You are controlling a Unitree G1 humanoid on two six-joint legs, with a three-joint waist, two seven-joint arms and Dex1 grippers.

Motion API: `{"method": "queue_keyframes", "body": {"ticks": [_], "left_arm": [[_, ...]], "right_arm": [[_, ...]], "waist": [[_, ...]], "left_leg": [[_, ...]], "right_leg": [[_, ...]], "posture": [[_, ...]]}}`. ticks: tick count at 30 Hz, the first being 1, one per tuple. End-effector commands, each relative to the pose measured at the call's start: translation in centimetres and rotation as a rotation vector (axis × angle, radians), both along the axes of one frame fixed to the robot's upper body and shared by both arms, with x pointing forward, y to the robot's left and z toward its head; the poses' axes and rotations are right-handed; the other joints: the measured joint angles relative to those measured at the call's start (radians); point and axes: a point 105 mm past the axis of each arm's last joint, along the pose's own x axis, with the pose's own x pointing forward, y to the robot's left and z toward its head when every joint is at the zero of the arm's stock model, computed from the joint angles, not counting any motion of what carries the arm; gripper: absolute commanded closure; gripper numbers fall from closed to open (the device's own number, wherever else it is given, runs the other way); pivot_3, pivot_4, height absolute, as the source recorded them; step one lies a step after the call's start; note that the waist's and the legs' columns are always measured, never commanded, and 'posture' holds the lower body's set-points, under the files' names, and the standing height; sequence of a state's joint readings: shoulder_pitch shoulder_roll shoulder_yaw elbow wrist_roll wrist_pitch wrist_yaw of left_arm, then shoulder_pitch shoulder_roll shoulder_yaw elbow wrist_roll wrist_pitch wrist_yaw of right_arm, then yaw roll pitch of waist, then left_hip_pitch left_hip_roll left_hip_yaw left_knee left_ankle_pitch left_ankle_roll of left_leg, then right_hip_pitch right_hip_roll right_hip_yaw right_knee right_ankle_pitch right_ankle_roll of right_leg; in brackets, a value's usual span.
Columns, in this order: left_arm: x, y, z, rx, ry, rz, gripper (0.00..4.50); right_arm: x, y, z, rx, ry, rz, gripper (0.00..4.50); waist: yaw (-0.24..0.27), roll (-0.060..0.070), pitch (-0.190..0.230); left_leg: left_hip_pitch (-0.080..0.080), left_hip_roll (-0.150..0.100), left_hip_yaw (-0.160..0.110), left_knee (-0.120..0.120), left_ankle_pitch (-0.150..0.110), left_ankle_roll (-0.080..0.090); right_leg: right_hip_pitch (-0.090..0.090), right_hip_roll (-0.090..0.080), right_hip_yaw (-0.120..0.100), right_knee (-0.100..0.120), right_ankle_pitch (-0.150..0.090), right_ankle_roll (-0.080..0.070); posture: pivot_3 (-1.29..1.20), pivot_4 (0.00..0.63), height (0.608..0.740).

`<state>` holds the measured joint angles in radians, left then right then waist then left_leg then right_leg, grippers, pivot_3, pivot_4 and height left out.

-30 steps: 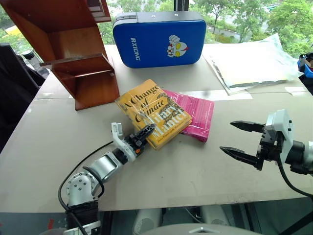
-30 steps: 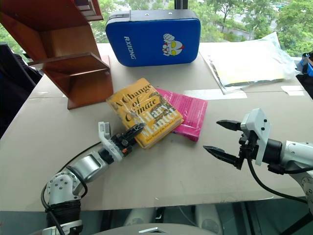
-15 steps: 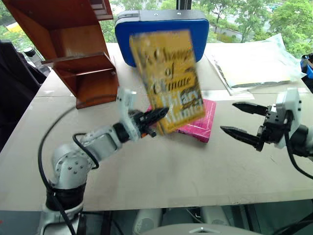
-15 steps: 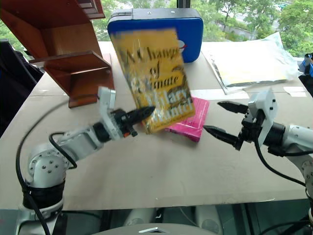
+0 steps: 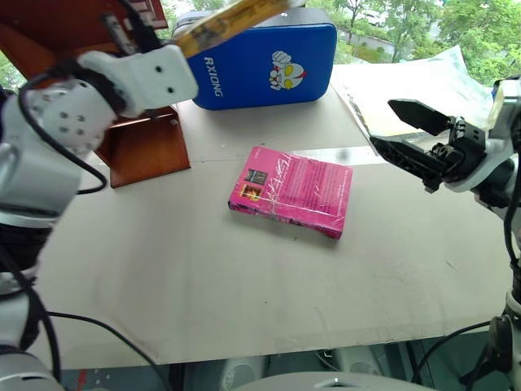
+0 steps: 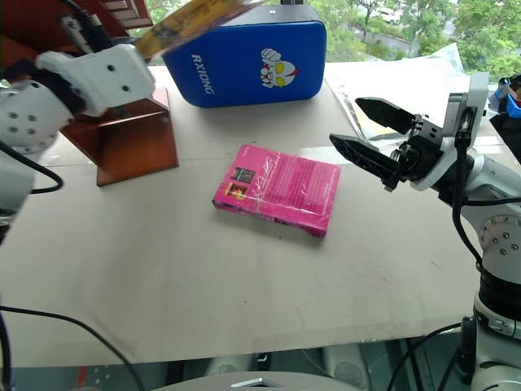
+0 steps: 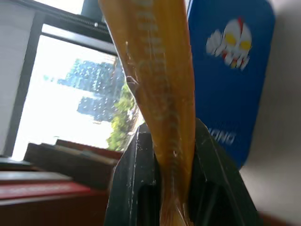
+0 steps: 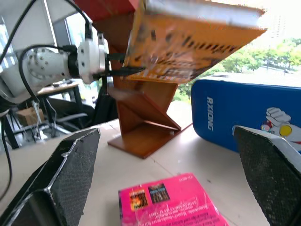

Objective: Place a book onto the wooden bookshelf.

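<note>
The book [image 8: 193,40] clamped edge-on in left claw [image 7: 171,155], cover facing wide-apart right claw [image 5: 400,129].

You can't read the title on the thick yellow-orange paperback book [image 5: 230,20]: it is blurred and runs off the head views' top edge. The large reddish-brown wooden bookshelf [image 5: 134,134] at the worktop's far left corner is cut off above and partly hidden behind the left arm's white wrist housing [image 5: 146,77].

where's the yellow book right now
The yellow book is lifted off the table, clamped in the left claw, between the wooden bookshelf and the blue case.
</note>
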<state>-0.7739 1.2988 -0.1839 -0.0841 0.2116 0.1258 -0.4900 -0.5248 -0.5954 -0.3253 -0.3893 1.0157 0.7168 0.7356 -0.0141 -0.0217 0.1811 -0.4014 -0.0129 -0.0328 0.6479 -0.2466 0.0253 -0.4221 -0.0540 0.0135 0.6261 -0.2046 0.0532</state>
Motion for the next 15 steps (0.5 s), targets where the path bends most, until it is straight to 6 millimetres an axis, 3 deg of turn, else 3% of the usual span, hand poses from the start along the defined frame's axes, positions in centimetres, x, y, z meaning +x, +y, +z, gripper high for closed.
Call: {"method": "queue_keyframes", "body": {"ticks": [1,6,10,15], "left_arm": [[-1.1,2.2,2.5,0.132,-0.068,0.067,4.38],[-1.3,5.0,2.6,0.21,-0.032,0.19,4.38],[-1.3,8.9,0.5,0.191,0.094,0.339,4.38],[-1.2,9.9,0.0,0.09,0.141,0.397,4.38]], "right_arm": [[-0.3,0.5,1.9,0.039,-0.055,0.045,0.0],[0.0,1.0,2.8,0.049,-0.057,0.066,0.0],[0.2,1.5,2.8,0.049,-0.059,0.079,0.0],[0.2,2.0,2.9,0.062,-0.064,0.094,0.0]], "waist": [[0.001,0.0,0.001],[0.005,0.0,0.002],[-0.001,0.0,0.002],[-0.002,-0.001,0.003]], "left_leg": [[0.0,0.001,0.0,0.001,0.0,0.0],[-0.002,0.001,0.001,0.003,0.0,0.0],[-0.002,0.001,0.001,0.003,0.0,0.0],[-0.002,0.001,0.002,0.004,0.0,0.0]], "right_leg": [[0.0,0.0,0.0,0.001,0.0,0.0],[0.0,0.0,-0.002,0.001,0.0,0.0],[0.0,0.0,-0.002,0.003,0.0,0.0],[-0.005,0.0,0.0,0.012,0.0,0.0]], "posture": [[0.0,0.15,0.74],[0.0,0.15,0.74],[0.0,0.15,0.74],[0.0,0.15,0.74]]}}
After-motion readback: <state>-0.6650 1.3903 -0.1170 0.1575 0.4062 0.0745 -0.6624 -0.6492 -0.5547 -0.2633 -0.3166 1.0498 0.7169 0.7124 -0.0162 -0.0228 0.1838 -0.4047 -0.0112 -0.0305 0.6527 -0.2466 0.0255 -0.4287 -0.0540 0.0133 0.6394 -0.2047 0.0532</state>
